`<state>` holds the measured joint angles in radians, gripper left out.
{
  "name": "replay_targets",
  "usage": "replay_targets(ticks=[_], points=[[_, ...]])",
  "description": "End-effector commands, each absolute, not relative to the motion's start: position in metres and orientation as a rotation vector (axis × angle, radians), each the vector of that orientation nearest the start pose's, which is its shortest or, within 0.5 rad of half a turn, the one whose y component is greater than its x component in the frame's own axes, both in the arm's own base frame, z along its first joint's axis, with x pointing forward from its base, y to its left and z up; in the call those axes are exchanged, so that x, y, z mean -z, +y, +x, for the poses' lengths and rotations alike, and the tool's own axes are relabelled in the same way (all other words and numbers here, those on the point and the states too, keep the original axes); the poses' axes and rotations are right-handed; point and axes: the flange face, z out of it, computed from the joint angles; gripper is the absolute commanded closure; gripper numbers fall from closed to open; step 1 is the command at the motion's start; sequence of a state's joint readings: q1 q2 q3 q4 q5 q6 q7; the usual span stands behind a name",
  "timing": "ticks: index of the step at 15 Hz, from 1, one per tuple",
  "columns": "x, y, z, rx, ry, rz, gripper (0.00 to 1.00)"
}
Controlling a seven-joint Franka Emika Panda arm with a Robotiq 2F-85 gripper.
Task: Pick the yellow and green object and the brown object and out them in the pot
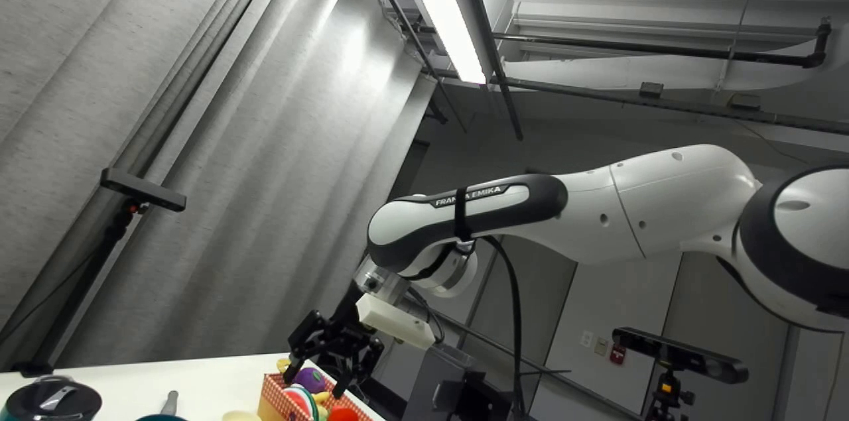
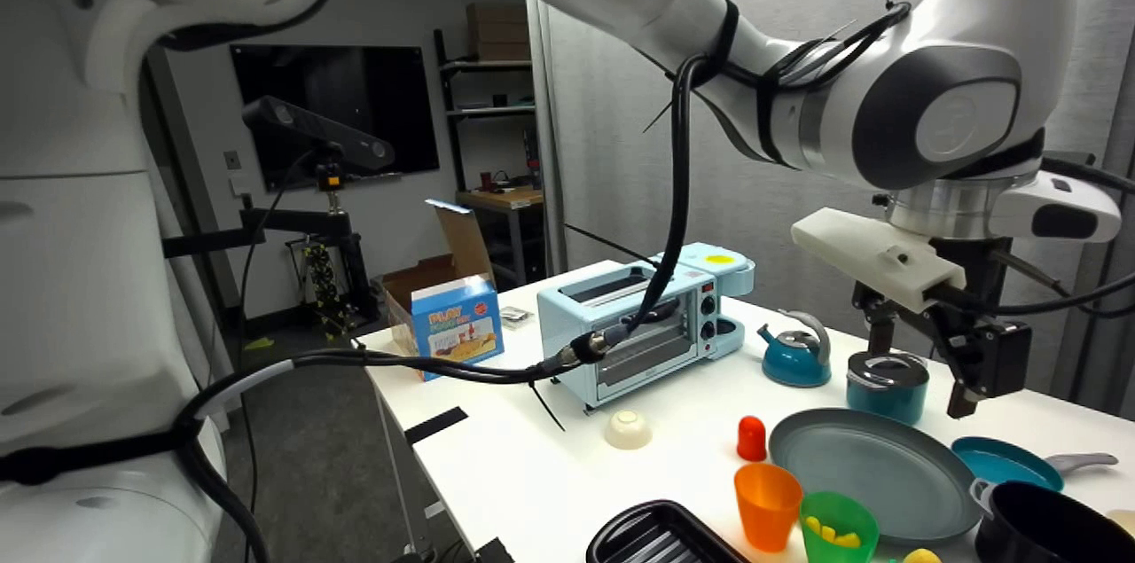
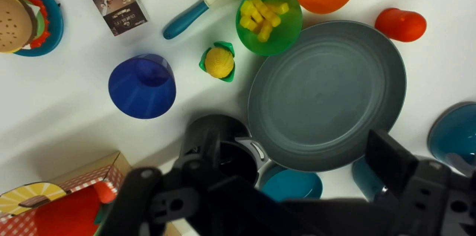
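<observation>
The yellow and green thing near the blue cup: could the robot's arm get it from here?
Probably yes: the claw is open, and in the wrist view nothing covers the yellow and green thing, though the green cup looks close.

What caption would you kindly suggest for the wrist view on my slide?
Open, empty jaws, with the yellow and green object outside the black pot, near a blue cup.

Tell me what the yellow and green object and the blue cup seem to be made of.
Yellow and green object: probably matte plastic, perhaps rubber; its yellow surface looks bumpy. Blue cup: likely smooth plastic, by its thin, evenly coloured wall.
</observation>
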<state>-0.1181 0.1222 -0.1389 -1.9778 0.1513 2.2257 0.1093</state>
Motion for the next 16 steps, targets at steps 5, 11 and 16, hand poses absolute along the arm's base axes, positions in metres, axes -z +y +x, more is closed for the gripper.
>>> replay_targets(ticks=[5,11,16], points=[[-0.405,-0.157,0.578,0.185,0.713,-2.96,0.0],[-0.402,-0.157,0.579,0.18,0.715,-2.961,0.0],[-0.402,-0.158,0.579,0.18,0.715,-2.961,0.0]])
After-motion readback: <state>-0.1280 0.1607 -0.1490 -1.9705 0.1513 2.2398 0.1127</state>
